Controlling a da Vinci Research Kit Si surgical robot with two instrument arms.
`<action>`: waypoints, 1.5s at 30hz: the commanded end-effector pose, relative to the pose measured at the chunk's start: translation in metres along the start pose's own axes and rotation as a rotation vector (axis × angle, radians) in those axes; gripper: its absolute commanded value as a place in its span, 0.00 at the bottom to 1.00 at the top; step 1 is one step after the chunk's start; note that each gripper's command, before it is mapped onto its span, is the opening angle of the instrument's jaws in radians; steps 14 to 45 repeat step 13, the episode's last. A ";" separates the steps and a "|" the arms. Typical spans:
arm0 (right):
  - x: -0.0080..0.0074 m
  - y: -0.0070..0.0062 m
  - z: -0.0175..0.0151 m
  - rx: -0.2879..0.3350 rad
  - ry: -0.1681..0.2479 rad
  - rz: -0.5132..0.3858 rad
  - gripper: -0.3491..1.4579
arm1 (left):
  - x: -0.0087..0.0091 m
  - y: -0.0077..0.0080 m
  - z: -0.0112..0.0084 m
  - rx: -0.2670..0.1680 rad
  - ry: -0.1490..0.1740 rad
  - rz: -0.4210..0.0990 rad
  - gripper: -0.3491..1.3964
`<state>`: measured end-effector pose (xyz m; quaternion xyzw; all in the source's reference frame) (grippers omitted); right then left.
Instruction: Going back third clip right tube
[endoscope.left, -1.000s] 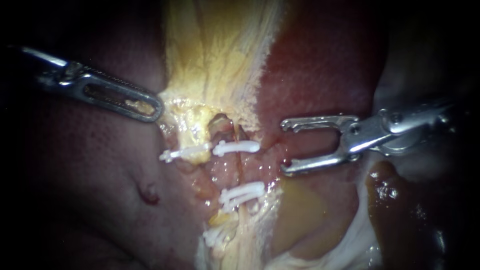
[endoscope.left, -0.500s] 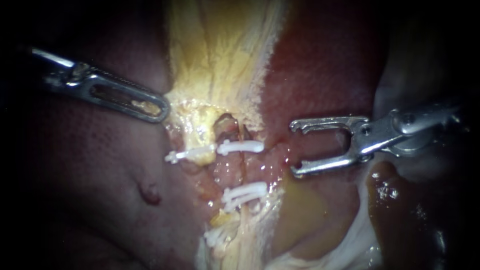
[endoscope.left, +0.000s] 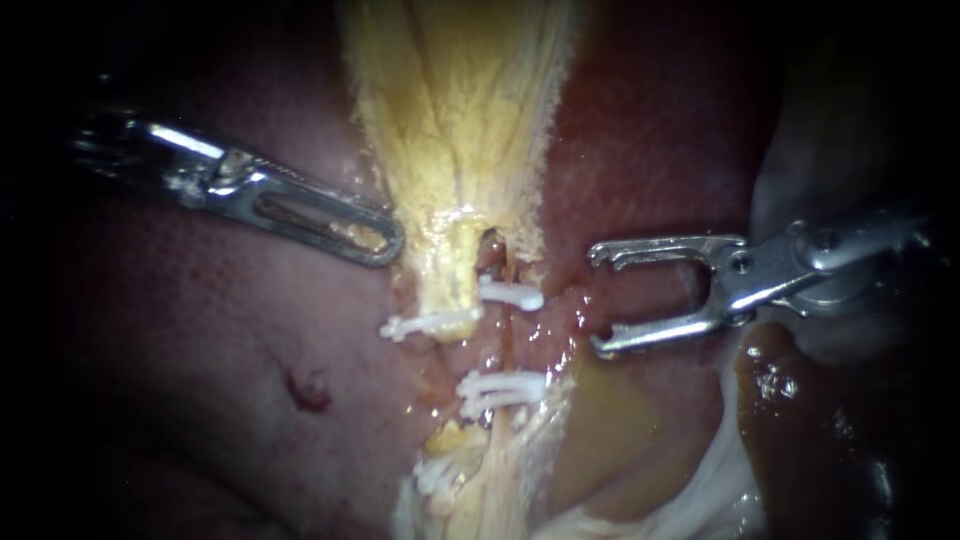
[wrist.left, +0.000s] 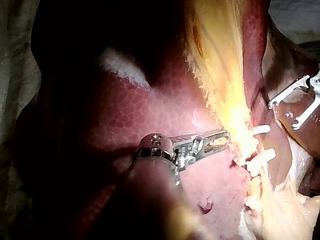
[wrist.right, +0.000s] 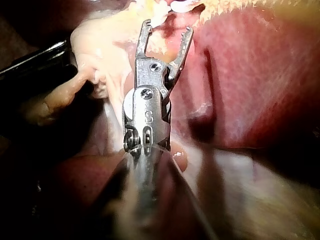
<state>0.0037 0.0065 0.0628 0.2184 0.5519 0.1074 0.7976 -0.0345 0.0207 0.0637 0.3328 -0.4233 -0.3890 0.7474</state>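
Background: dark red liver (endoscope.left: 200, 350), filling the endoscope view and mottled in the left wrist view (wrist.left: 150, 115).

1. Yellow tissue (endoscope.left: 460, 120) – a broad fibrous band coming down the middle of the liver and narrowing to a stem between the two instruments.
2. Pool of yellow-brown fluid (endoscope.left: 610, 430), below the right instrument, bordered by a white membrane (endoscope.left: 700, 490).
3. Right instrument (endoscope.left: 595, 298) – enters from the right. Its hand is spread wide, two slim jaws well parted with nothing between them, hanging over the liver. It sits near the upper clip on that clip's right, apart from it. The right wrist view (wrist.right: 167, 27) shows the same empty gap.
4. Left instrument (endoscope.left: 385, 240) – enters from the left. Its hand is closed, the slotted jaws lying together and pinching the edge of the yellow tissue just above the stem. The left wrist view (wrist.left: 222, 140) shows the tip against that tissue.
5. Right tube (endoscope.left: 498, 340) – a thin reddish strand, faint, running down just right of the stem.
6. Pair of clips (endoscope.left: 500, 390) – white, side by side across the right tube, lower down.
7. Upper clip (endoscope.left: 512, 296) – white, across the right tube, nearest the open jaws.
8. Left clip (endoscope.left: 430, 323) – white, across the yellow stem.
9. Small dark red spot (endoscope.left: 305, 388) on the liver, well left of the clips.
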 end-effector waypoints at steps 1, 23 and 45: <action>0.0000 0.0000 0.0000 0.000 0.000 0.000 0.47 | 0.0001 0.0000 0.0002 0.003 0.002 0.002 0.00; 0.0001 0.0000 0.0000 0.000 0.000 0.001 0.47 | 0.0000 0.0000 0.0001 0.004 0.003 0.002 0.00; 0.0001 0.0000 0.0000 0.000 0.000 0.001 0.47 | 0.0000 0.0000 0.0001 0.004 0.003 0.002 0.00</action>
